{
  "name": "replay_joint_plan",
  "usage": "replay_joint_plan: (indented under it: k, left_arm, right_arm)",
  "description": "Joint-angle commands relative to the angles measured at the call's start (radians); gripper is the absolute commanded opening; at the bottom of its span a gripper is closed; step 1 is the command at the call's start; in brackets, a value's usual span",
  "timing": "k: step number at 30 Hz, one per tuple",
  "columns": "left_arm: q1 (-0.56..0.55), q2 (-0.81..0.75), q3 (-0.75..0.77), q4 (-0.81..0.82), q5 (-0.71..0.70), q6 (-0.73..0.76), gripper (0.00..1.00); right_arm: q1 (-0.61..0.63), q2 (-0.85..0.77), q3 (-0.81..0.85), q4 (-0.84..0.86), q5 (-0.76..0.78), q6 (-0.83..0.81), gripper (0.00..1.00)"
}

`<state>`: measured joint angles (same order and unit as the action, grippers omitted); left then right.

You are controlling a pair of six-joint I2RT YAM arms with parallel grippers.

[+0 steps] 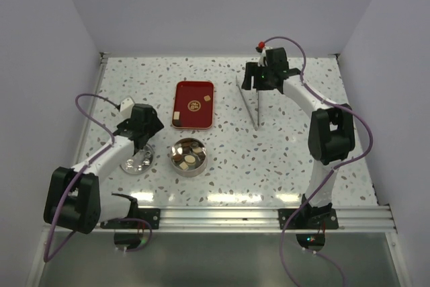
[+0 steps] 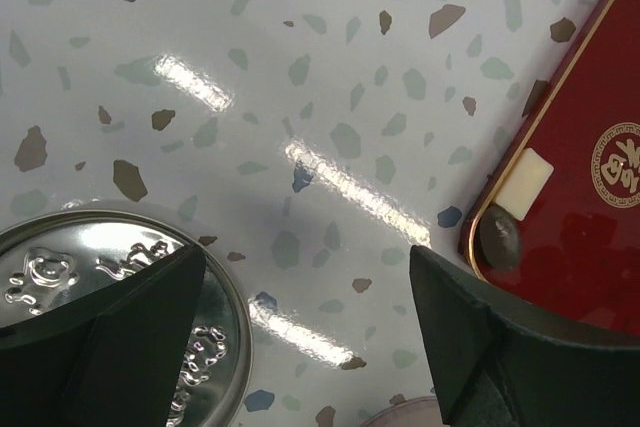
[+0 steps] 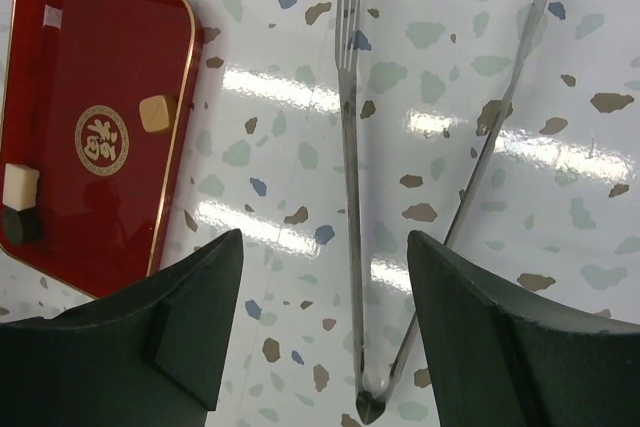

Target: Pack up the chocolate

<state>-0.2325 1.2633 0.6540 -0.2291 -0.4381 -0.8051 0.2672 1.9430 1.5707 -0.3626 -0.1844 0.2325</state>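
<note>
**Inspector:** Layout?

**Assessor:** Bench. Red tray far centre. Open tongs beside it, under the right pincer, wide and empty. Tin nearer. Lid beneath the left pincer, wide and empty.

**Inspector:** Goods?

**Assessor:** The chocolate: some in tin, a few pieces on tray. Too small to judge axis.

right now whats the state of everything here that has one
tin: open, part filled with chocolate
lid: off, lying flat left of the tin
red tray: more chocolate left on it
tongs: spread open, lying ungripped
left gripper: open, empty
right gripper: open, empty
</note>
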Motion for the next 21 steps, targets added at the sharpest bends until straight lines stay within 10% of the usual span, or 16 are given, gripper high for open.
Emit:
replay_joint_plan:
  k: [1, 21]
  left_arm:
    - [-0.004, 0.011, -0.007, 0.034, 0.039, -0.063, 0.88]
    - [-0.011, 0.019, -0.070, -0.049, 0.029, -0.146, 0.69]
  right_arm:
    - [-0.003, -0.038, 0.003, 0.050, -0.021, 0.007, 0.70]
    - [-0.013, -0.075, -0.035, 0.063, -0.029, 0.004, 0.69]
